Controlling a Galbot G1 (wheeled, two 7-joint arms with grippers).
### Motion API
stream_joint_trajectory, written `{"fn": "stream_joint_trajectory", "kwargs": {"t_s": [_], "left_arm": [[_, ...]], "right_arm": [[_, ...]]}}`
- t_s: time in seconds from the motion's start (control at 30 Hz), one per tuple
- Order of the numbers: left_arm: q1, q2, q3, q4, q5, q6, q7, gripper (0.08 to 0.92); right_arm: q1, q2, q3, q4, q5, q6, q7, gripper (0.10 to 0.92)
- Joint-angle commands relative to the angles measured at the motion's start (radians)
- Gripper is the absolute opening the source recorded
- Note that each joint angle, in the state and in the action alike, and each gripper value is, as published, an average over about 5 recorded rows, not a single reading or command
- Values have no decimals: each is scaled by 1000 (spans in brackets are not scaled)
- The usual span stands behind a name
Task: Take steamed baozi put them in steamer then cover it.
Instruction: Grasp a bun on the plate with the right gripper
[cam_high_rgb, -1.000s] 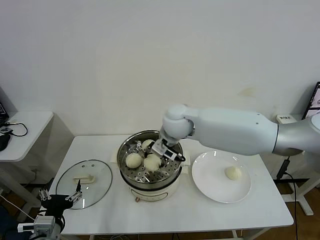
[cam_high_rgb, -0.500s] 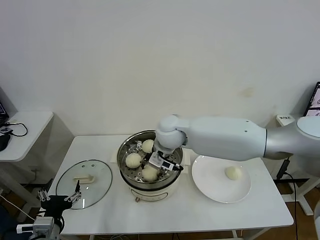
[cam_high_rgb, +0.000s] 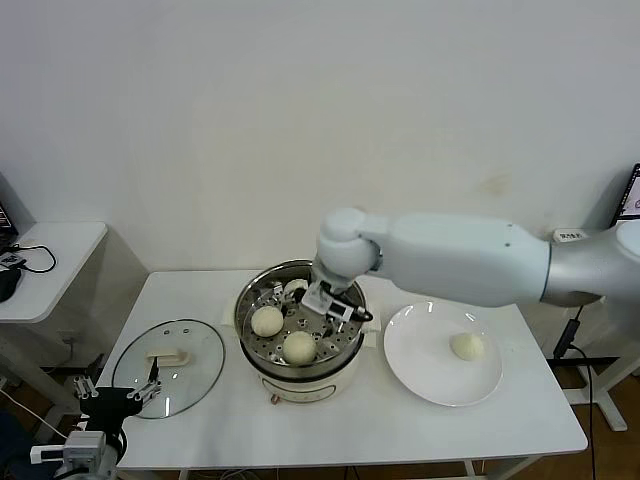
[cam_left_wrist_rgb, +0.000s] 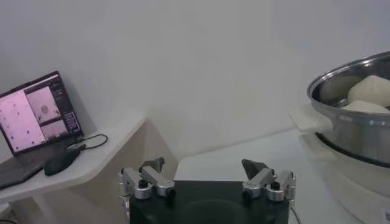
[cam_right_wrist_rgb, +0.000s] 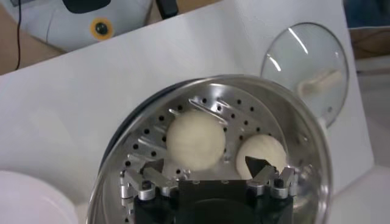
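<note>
I have the right gripper (cam_high_rgb: 322, 304) hanging over the far right part of the steamer (cam_high_rgb: 252, 345), its dark fingers spread apart with nothing between them. The steamer is a round, shiny steel pot on a white base at the middle of the white table (cam_high_rgb: 400, 430); its tray is a flat metal disc dotted with small holes. Two smooth, pale cream buns lie on that tray in plain sight: one bun (cam_high_rgb: 267, 321) on the left, a second bun (cam_high_rgb: 299, 346) nearer me. A third bun (cam_high_rgb: 294, 288) peeks out at the far side, mostly hidden by the gripper. From the right wrist camera I see the steel rim (cam_right_wrist_rgb: 308, 131) and two rounded buns (cam_right_wrist_rgb: 195, 139) just beyond the spread fingertips (cam_right_wrist_rgb: 152, 166). The fourth bun (cam_high_rgb: 466, 345) sits alone on the flat white plate (cam_high_rgb: 420, 375), right of the steamer. The cover (cam_high_rgb: 195, 345), clear glass with a metal rim and a cream oblong handle, lies flat left of the pot. My left gripper (cam_high_rgb: 121, 395) waits well above the table at the near left, fingers wide, holding nothing.
</note>
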Motion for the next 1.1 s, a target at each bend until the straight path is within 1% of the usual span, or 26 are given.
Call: {"fn": "stream_joint_trajectory", "kwargs": {"t_s": [0.03, 0.13, 0.23, 0.37, 0.5, 0.63, 0.87, 1.1], "left_arm": [[0, 9, -1, -2, -1, -1, 0, 823], [-1, 13, 5, -8, 1, -6, -2, 823], [-6, 22, 13, -10, 2, -5, -2, 823], [-14, 37, 24, -5, 2, -2, -1, 823], [-17, 43, 39, -5, 4, -1, -1, 823], [-19, 45, 50, -6, 9, 1, -1, 823], [-12, 42, 58, -9, 16, 2, -1, 823], [-6, 40, 56, -12, 19, 4, -2, 823]], "right_arm": [[44, -212, 105, 14, 101, -177, -71, 823], [32, -317, 103, 44, 121, -242, -83, 823], [-12, -438, 113, 70, 108, -280, -84, 823], [-104, -577, 141, 84, 48, -296, -73, 822], [-227, -661, 209, 71, -39, -287, -59, 823], [-380, -694, 322, 32, -116, -255, -51, 823], [-635, -686, 513, -54, -221, -228, -52, 823], [-744, -650, 617, -138, -287, -215, -46, 823]]}}
